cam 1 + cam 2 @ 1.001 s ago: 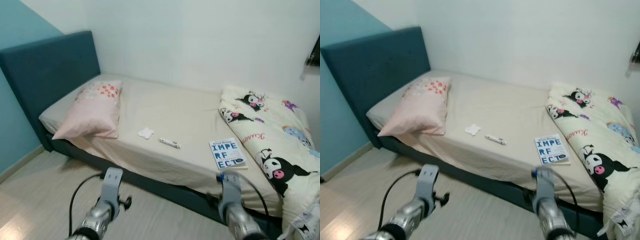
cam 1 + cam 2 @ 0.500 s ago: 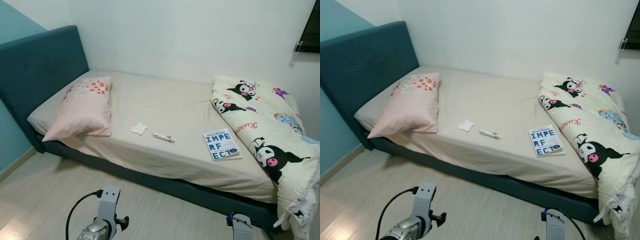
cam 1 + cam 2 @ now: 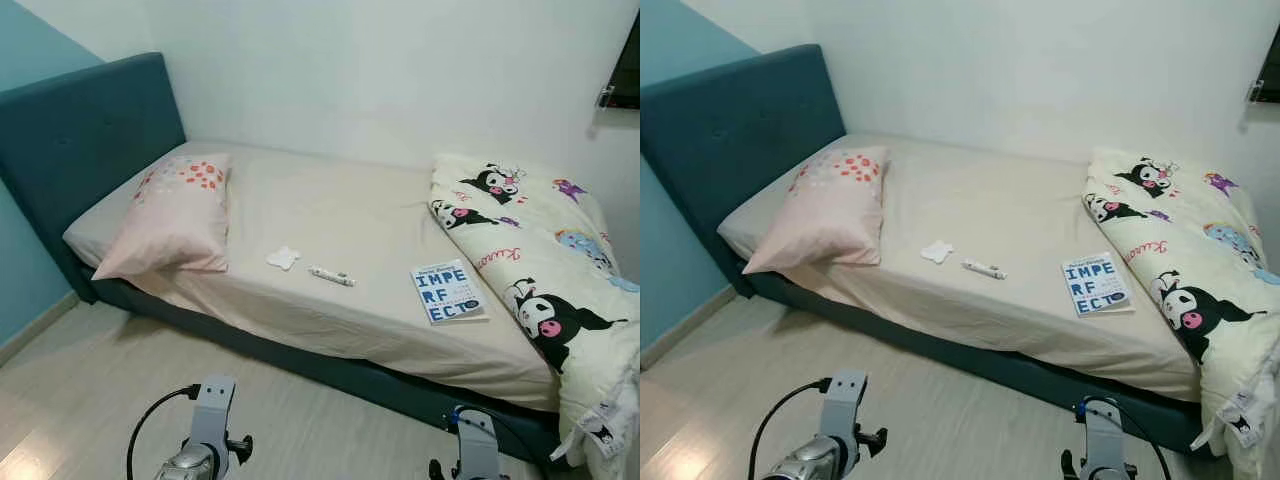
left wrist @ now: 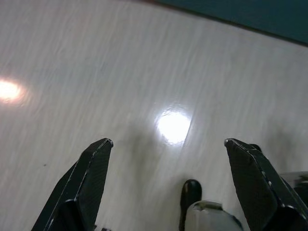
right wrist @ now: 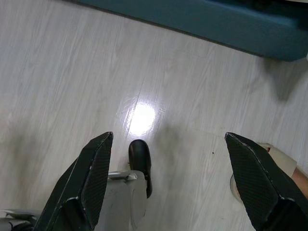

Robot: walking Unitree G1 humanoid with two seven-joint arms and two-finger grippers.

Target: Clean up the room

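Now, in the left eye view, the whole picture has shifted slightly against half a second ago, so the camera moved, not the things: the crumpled white tissue (image 3: 283,258), the small white marker-like tube (image 3: 330,276) and the blue-and-white paperback book (image 3: 448,292) lie as before near the front edge of the beige-sheeted bed (image 3: 330,215), with the pink pillow (image 3: 170,215) toward the head end and the cartoon-print duvet (image 3: 540,270) bunched at the foot. The right eye view agrees; both arms have dropped low. In the left wrist view the left tool (image 4: 168,185) is spread wide over pale wood floor (image 4: 144,72). In the right wrist view the right tool (image 5: 166,178) is likewise spread and empty. Judging by this, tidying has not started.
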